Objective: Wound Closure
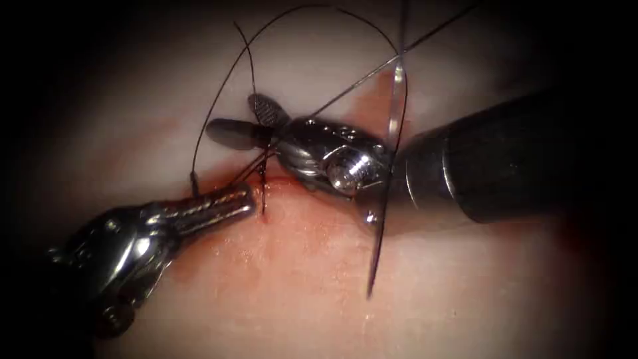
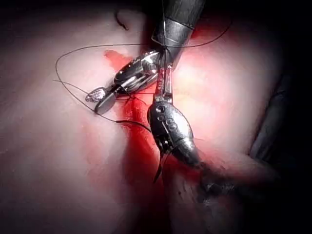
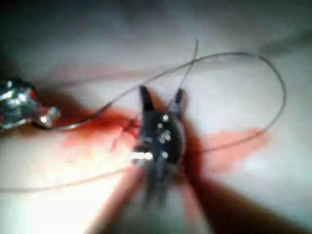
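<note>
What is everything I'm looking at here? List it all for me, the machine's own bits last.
tissue: one, pale pink, beneath everything.
cut: one, dark red slit, between the two tool tips.
red fluid: smears around the cut and right of it.
thread: one, black, looping above the cut and running down to it.
needle: one, curved, silvery, held in the left tool's jaws; not visibly in tissue.
left tool: one, silver, left of the cut, jaws shut on the needle.
right tool: one, silver on dark shaft, jaws open, holding nothing.
</note>
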Tool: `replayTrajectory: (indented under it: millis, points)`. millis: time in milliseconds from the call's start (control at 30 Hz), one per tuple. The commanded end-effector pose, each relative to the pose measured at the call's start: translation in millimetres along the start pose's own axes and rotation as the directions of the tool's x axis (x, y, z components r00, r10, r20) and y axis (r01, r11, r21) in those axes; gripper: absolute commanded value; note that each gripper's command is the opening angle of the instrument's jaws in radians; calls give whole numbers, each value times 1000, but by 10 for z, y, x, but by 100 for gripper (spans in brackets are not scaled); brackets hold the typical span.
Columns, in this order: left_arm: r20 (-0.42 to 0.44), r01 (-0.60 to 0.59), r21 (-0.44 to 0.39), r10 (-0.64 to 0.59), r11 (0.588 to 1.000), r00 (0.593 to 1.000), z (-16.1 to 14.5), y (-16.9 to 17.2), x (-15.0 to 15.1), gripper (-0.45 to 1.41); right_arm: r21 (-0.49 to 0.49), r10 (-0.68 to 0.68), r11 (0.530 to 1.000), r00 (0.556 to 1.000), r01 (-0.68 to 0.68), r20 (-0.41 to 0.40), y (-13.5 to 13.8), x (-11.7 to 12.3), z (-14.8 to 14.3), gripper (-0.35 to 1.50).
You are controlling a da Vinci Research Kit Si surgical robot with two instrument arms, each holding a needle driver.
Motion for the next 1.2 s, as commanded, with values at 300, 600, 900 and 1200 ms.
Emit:
replayTrajectory:
  millis: [300,600,900,1200]
  points:
    - [2,10,-9,-10,1000,1000,-4,0,0,-45,18,0,1000,1000,0,-19,-12,9,-23,-35]
    - [21,14,39,-15,999,1000,-26,-36,14,-45,40,-75,996,996,77,-52,-46,26,-81,-35]
    - [70,-5,85,-1,996,998,-24,-117,28,-45,87,-107,990,993,111,-49,-68,16,-105,-35]
    - [87,-4,97,-5,995,996,7,-152,11,-45,156,-131,979,991,130,-8,-88,-9,-114,-35]
